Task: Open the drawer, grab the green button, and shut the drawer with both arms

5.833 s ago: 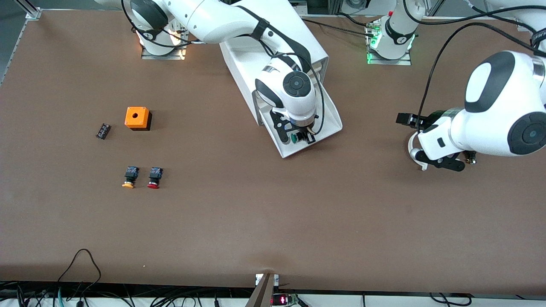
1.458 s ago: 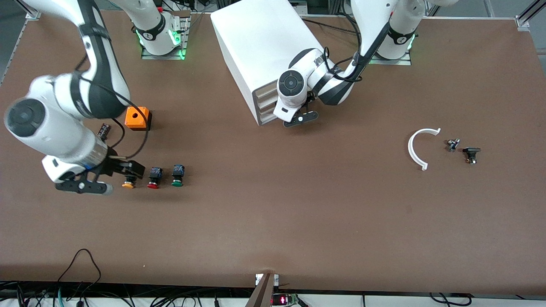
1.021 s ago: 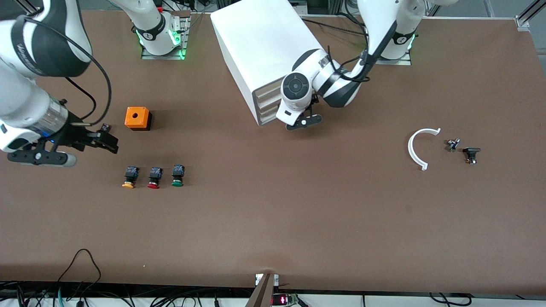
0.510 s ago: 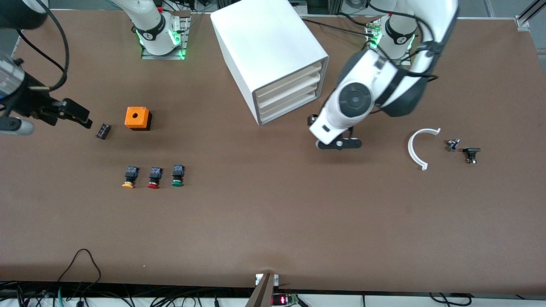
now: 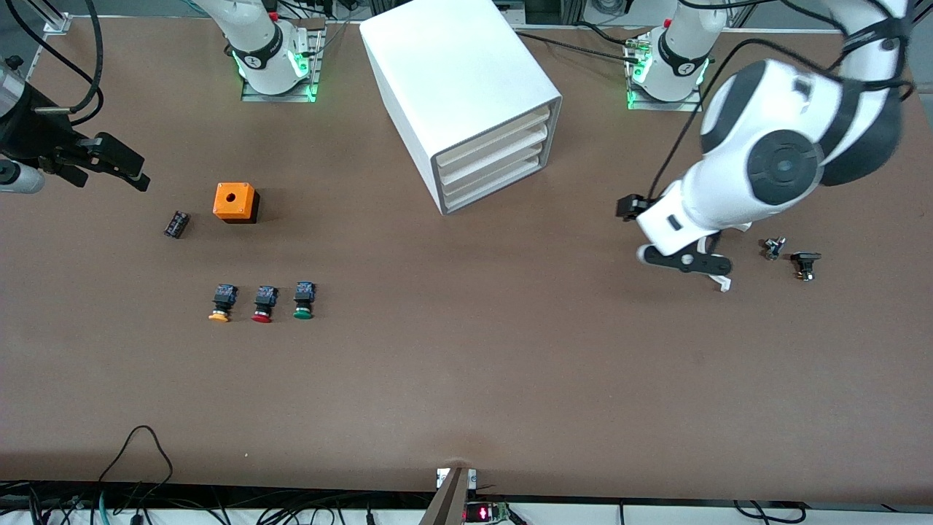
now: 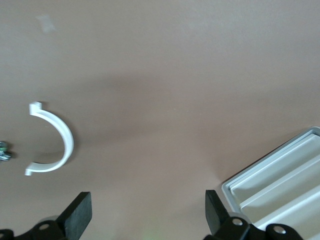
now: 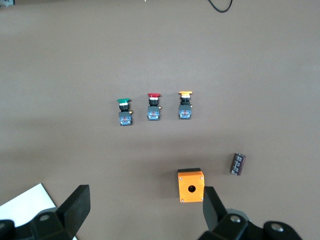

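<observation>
The white cabinet (image 5: 452, 73) stands at the robots' edge of the table, and its lowest drawer (image 5: 496, 181) is shut. The green button (image 5: 303, 300) stands on the table beside the red button (image 5: 263, 303) and the yellow button (image 5: 221, 303). It also shows in the right wrist view (image 7: 124, 111). My right gripper (image 5: 124, 168) is open and empty, up over the right arm's end of the table; in its own view (image 7: 145, 210) nothing lies between the fingers. My left gripper (image 5: 645, 226) is open and empty (image 6: 145, 215), above the table between the cabinet and a white arc (image 6: 57, 145).
An orange box (image 5: 235, 202) and a small black cylinder (image 5: 176, 224) lie near the buttons, nearer the robots. The white arc (image 5: 723, 283) and two small dark parts (image 5: 774, 248) (image 5: 805, 262) lie at the left arm's end. The cabinet's corner shows in the left wrist view (image 6: 280, 185).
The drawer was open with the green button in it; now it is shut and the button stands on the table. The right arm has swung away, toward its own end.
</observation>
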